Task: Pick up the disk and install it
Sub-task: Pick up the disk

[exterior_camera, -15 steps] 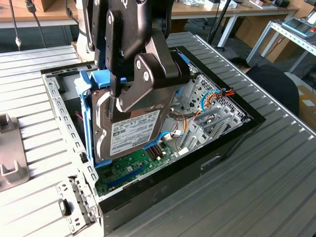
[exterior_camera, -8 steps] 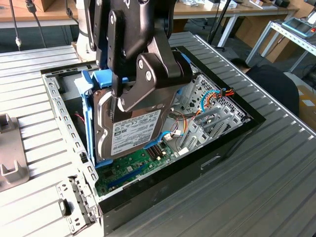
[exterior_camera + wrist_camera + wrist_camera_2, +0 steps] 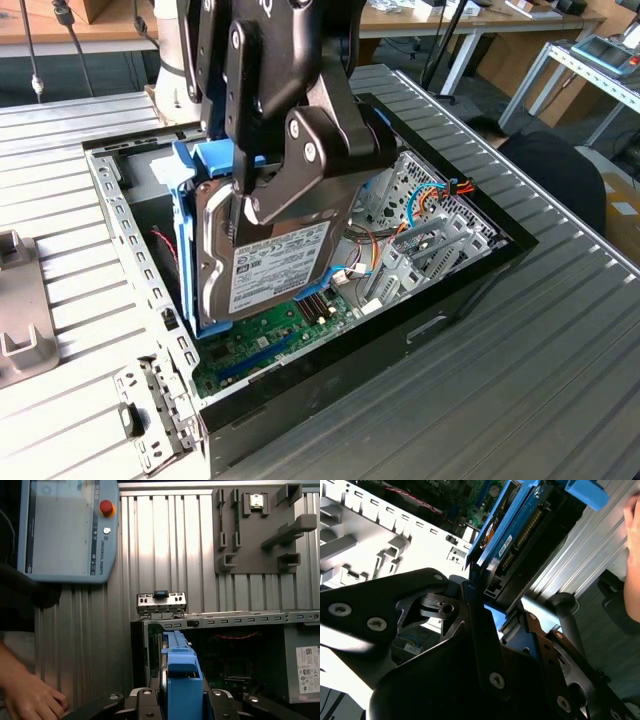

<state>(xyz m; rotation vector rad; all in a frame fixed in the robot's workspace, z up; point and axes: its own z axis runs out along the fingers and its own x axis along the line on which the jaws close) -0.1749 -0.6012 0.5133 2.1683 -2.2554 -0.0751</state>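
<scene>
The pincer was seen clenched on the disk, which was held on edge and slightly tilted above the opening of the computer case set on the ribbed tabletop. In the exterior view its upper part was covered by the black fingers. Its lower edge was not touching the green circuit board, that edge being in plain view above it. A person's hand, cut off at the border, was laid on the tabletop beside the case, and a control pendant was partly cropped farther off.
</scene>
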